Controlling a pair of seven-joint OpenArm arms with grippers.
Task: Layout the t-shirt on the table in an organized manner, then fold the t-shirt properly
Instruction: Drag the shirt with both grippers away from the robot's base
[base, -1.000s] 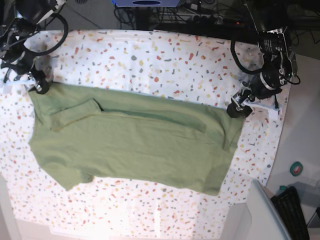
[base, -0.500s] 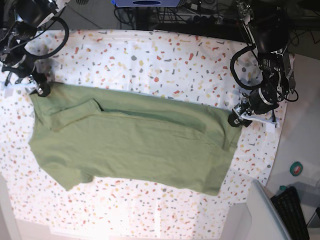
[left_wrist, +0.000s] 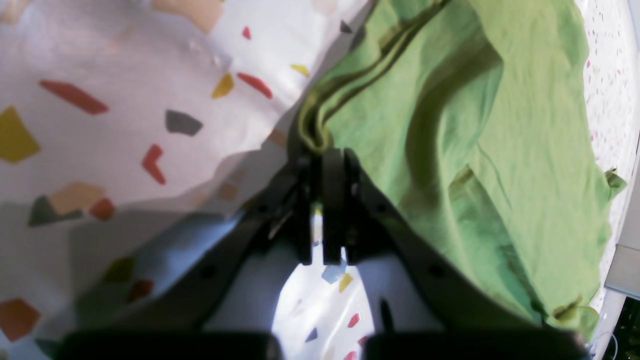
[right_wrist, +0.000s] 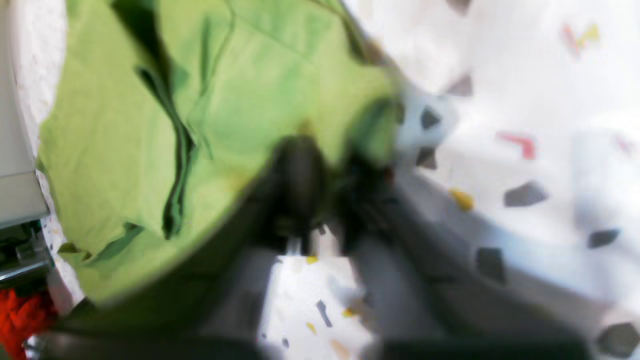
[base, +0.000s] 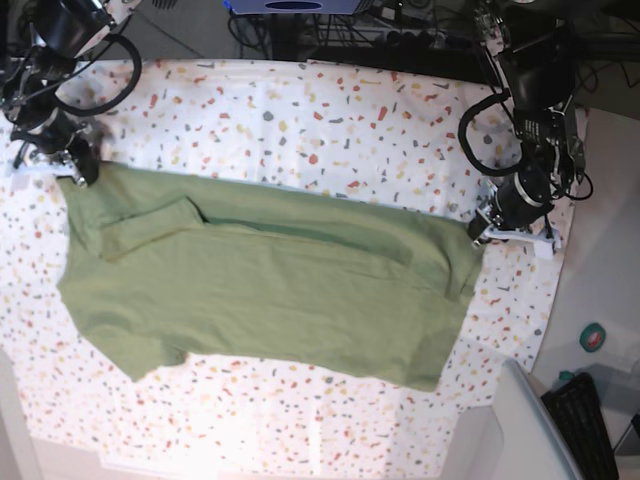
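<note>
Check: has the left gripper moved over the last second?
Yes. The left gripper slid toward the bottom of the base view, along the t-shirt's corner.

Blurred throughout; olive-green t-shirt (right_wrist: 150, 125) spread across the left and upper middle, with dark creases running down through the fabric; right gripper (right_wrist: 325, 175) in the centre, dark, fingers drawn together at the shirt's edge, green cloth bunched round the tips; table (right_wrist: 525, 100) to the right and below, white cloth with grey, red and yellow flecks; something red at the lower left corner, too small to tell.
</note>
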